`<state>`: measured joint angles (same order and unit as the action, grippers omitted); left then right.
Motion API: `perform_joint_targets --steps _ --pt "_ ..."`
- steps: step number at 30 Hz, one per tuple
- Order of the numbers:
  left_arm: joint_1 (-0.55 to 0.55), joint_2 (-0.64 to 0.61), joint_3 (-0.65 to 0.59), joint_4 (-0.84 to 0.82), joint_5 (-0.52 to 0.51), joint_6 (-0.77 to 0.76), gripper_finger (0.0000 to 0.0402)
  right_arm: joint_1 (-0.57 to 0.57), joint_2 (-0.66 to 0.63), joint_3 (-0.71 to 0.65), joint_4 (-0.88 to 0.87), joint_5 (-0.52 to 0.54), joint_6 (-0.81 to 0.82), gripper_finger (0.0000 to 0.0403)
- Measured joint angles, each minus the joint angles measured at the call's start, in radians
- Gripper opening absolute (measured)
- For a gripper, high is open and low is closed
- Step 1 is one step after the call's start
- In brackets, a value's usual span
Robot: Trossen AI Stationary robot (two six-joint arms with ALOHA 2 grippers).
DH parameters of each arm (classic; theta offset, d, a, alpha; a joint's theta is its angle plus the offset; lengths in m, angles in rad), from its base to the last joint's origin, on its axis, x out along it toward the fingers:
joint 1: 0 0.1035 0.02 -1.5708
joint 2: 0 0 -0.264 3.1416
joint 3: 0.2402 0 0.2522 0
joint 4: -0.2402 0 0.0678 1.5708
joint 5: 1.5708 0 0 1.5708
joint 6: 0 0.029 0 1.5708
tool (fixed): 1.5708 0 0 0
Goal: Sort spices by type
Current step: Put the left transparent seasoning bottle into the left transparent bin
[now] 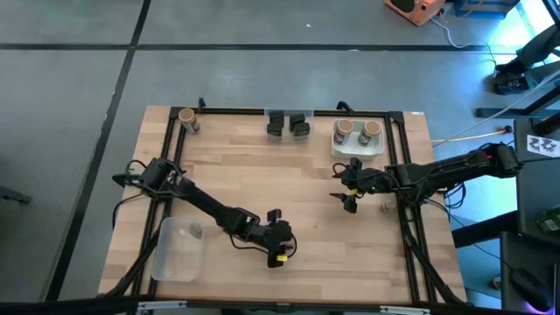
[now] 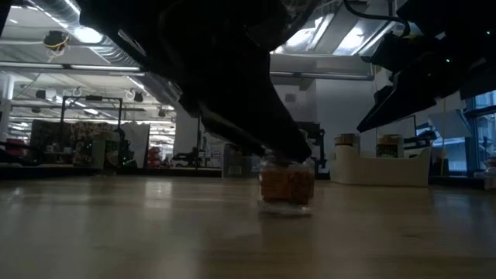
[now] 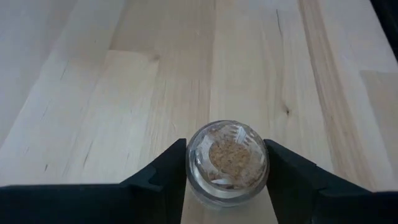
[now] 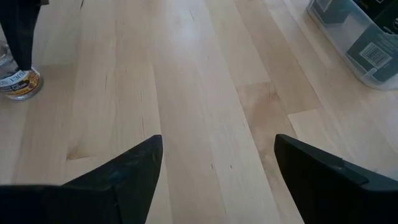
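The left gripper (image 3: pixel 227 171) is low over the wooden desk (image 1: pixel 289 188), near its front edge. Its jaws sit on both sides of a small glass spice jar (image 3: pixel 227 163) with brown spice inside. They look like they touch the jar's sides, so they are gripping it. In the low view the jar (image 2: pixel 287 186) stands upright on the desk.

The right gripper (image 1: pixel 350 186) hangs over the desk farther back than the jar. Its jaws are wide open with nothing between them.

At the back edge of the desk, far from the jar, a white tray (image 1: pixel 357 147) holds two round tan-topped jars (image 1: pixel 345 129). Beside that tray sits a clear one with four dark boxy items (image 1: pixel 287 124). One more tan-topped jar (image 1: pixel 186 118) stands alone at the back corner. A clear plastic tray (image 1: pixel 178 249) lies near the front corner, beside the left arm.
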<state>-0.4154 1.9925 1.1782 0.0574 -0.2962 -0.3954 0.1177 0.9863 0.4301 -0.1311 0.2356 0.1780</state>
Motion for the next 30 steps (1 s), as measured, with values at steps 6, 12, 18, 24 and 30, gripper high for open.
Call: perform_joint_targets --steps 6,12,18,24,30 --pt "-0.033 -0.127 0.001 -0.085 -0.014 -0.045 0.0160 0.000 0.000 0.000 -0.002 0.000 0.000 0.0308" --pt "-0.110 -0.294 0.001 -0.303 -0.095 -0.148 0.0162 0.000 0.000 0.000 0.001 0.000 0.000 0.0308" --pt "-0.223 -0.420 0.001 -0.512 -0.111 -0.296 0.0164 0.000 0.000 0.000 0.003 0.020 0.000 0.0308" --pt "-0.356 -0.465 0.001 -0.752 -0.173 -0.562 0.0161 0.000 0.000 0.000 0.011 0.036 -0.003 0.0308" --pt "-0.509 -0.465 0.000 -0.950 -0.243 -0.869 0.0163 0.000 0.000 0.000 0.014 0.044 -0.003 0.0308"
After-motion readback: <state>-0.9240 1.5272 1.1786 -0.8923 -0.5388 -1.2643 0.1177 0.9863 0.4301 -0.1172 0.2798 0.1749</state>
